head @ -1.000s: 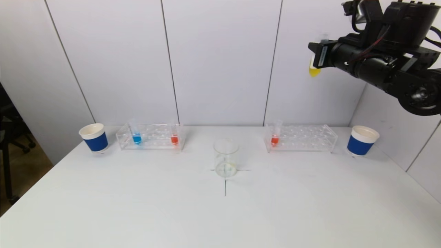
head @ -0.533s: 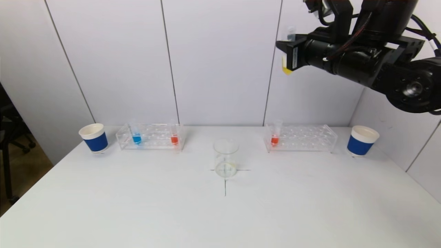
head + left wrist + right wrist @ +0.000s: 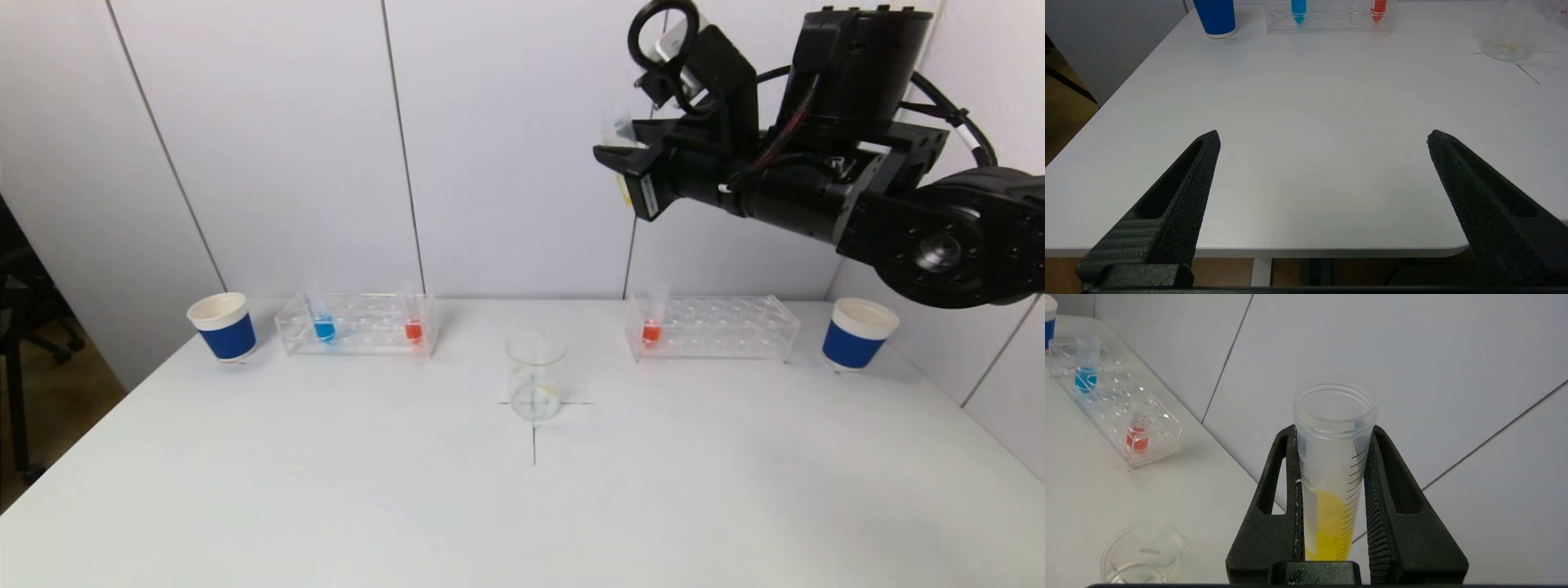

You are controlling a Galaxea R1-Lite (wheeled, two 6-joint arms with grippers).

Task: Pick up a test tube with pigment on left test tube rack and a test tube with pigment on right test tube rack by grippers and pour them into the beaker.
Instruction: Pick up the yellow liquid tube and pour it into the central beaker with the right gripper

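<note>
Your right gripper (image 3: 1331, 498) has its jaws clamped on the test tube of yellow pigment (image 3: 1333, 473) — tube upright, mouth up, carried high above the counter (image 3: 326, 506). The beaker (image 3: 535, 374) sits on the cross mark, well below and toward the robot's left of the tube, so you need to travel leftward and down before tipping the long axis over its rim. Your left gripper (image 3: 1323, 139) hangs low over the counter's near edge, jaws spread wide and empty — the left test tube rack (image 3: 359, 325) lies well ahead.

My jaws are rough, matt black plastic. The test tube (image 3: 1333, 465) looks clear, glossy plastic. The tabletop (image 3: 326, 490) is smooth matt white.
</note>
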